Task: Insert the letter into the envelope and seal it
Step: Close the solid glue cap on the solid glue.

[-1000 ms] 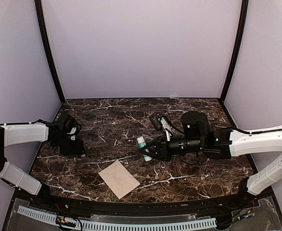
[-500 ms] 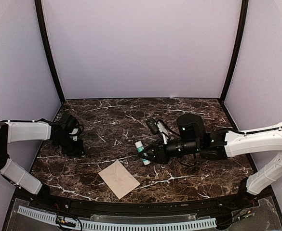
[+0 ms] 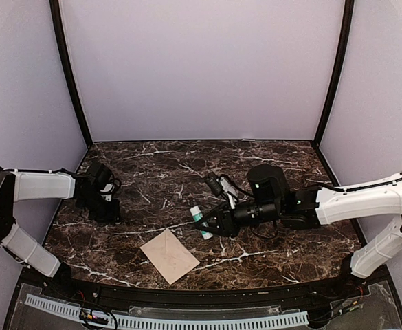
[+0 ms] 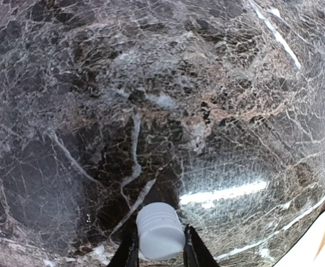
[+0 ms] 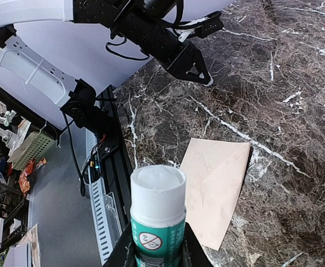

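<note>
close to the front edge of the dark marble table (image 3: 269,165), the envelope (image 3: 170,256) lies flat and turned cornerwise, apart from both arms; whether its flap is stuck down cannot be told. just beyond it, mid-table, the right gripper (image 3: 207,223) is closed narrowly round a glue stick (image 5: 158,206), white with a green label, its white top end pointing up. farther back at the left side, the left gripper (image 3: 110,213) points down at the marble, its fingers pinched on a small white ribbed cap (image 4: 159,232).
</note>
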Controlling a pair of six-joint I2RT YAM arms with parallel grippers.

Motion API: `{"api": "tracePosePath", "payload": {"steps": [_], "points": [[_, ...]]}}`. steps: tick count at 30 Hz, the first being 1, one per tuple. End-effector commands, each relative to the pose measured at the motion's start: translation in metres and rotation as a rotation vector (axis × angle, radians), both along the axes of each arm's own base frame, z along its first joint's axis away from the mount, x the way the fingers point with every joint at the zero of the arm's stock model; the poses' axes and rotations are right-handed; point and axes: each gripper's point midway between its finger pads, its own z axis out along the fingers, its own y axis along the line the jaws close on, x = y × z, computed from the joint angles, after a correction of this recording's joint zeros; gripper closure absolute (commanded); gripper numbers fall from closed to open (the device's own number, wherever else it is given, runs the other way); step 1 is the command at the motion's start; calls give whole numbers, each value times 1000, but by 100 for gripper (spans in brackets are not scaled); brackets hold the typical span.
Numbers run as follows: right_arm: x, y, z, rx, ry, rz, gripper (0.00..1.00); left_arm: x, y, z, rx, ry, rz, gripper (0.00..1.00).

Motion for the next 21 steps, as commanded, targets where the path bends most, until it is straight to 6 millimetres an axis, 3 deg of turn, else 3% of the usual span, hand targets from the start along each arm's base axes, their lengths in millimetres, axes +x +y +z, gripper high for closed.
{"api": "tracePosePath", "payload": {"steps": [1,5,9,13,18,21], "points": [[-4,9,21,64,-33,33,100,4,-1,5,2,-5,-18,79],[-6,8,23,67,-35,39,100,8,-7,17,-19,-57,-33,84],[-8,5,23,51,-34,47,100,13,-23,52,-105,-179,-85,85],[-22,-1,24,35,-16,111,100,-2,-73,102,-346,-280,-272,87],[-49,-6,22,5,33,237,100,-58,-150,143,-639,-227,-588,90],[-63,-4,27,7,45,294,100,-82,-179,167,-789,-197,-695,91]]}}
